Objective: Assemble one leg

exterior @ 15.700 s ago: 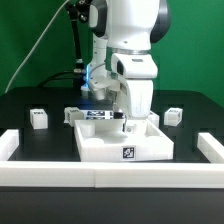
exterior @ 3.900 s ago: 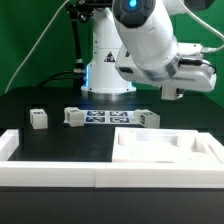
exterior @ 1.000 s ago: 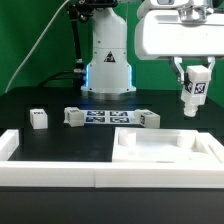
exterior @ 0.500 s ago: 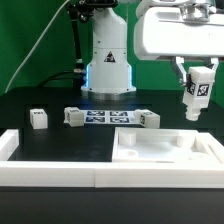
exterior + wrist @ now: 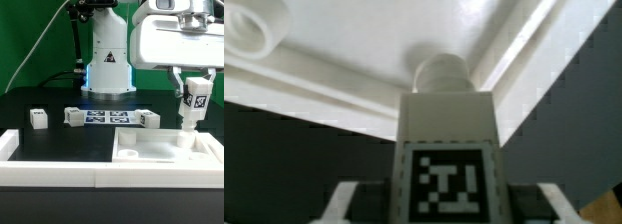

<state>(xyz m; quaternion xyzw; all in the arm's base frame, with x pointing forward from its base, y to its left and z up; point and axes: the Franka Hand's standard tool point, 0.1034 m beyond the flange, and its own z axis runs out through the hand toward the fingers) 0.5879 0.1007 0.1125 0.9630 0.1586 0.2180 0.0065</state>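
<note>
Over the near corner of the tabletop (image 5: 150,152), toward the exterior view's right, my gripper (image 5: 193,92) is clamped on the leg (image 5: 188,125), one finger on each side of its tagged upper part. The lower end hangs several centimetres above the tray's floor.

What worries me most is alignment. In the exterior view the leg seems to lean slightly rather than hang plumb. In the wrist view its round tip (image 5: 441,70) hangs in the air above the inner corner and hides any hole beneath it. If I press down off-centre or tilted, I judge the tip could land on the floor or catch the raised rim. The post might then jam crooked or twist in my fingers, whose hold on smooth plastic is probably not strong. A sideways push could also slide the whole tabletop across the table (image 5: 40,145), since the white frame braces it only at the front and right.

The leg is a short, squarish post of matte white plastic that narrows to a rounded stub, with crisp black-and-white printed tags (image 5: 450,185) on at least two flat faces. The tabletop is the same pale plastic: broad, shallow and tray-like, with stepped walls. The table is dull black.
</note>
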